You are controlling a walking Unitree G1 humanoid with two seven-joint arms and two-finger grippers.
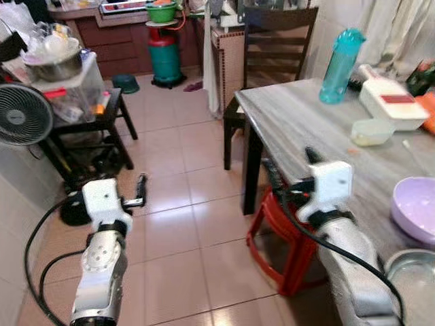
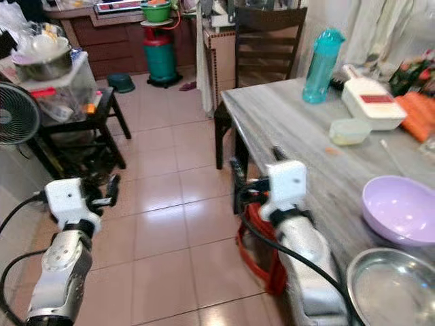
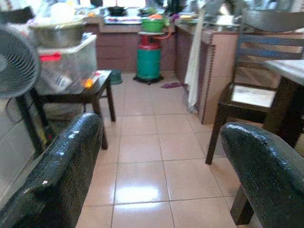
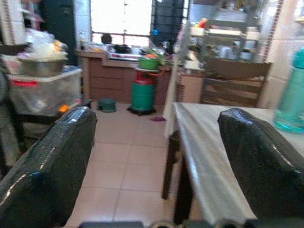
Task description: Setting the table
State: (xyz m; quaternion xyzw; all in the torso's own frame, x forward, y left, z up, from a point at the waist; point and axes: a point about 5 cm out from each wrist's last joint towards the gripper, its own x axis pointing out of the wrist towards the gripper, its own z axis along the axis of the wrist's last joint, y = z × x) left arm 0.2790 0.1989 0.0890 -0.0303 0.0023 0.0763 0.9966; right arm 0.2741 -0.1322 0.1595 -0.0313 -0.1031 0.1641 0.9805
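A grey marble-topped table (image 1: 299, 115) stands to my right. On it lie a purple bowl (image 1: 416, 207) and, nearer me, a steel plate (image 2: 391, 288). Farther back stand a teal bottle (image 1: 340, 64), a white box with a red label (image 1: 391, 102) and a small pale tub (image 1: 370, 131). My right gripper (image 1: 292, 166) hovers open at the table's near left edge, holding nothing. My left gripper (image 1: 139, 190) is raised over the tiled floor, open and empty. In the wrist views the left gripper (image 3: 161, 128) and right gripper (image 4: 156, 118) have their fingers wide apart.
A red stool (image 1: 272, 224) sits under the table's corner by my right arm. A dark wooden chair (image 1: 272, 41) stands at the table's far end. A fan (image 1: 24, 115) and a loaded black side table (image 1: 102, 122) are at the left. A green gas cylinder (image 1: 165, 58) stands by the back counter.
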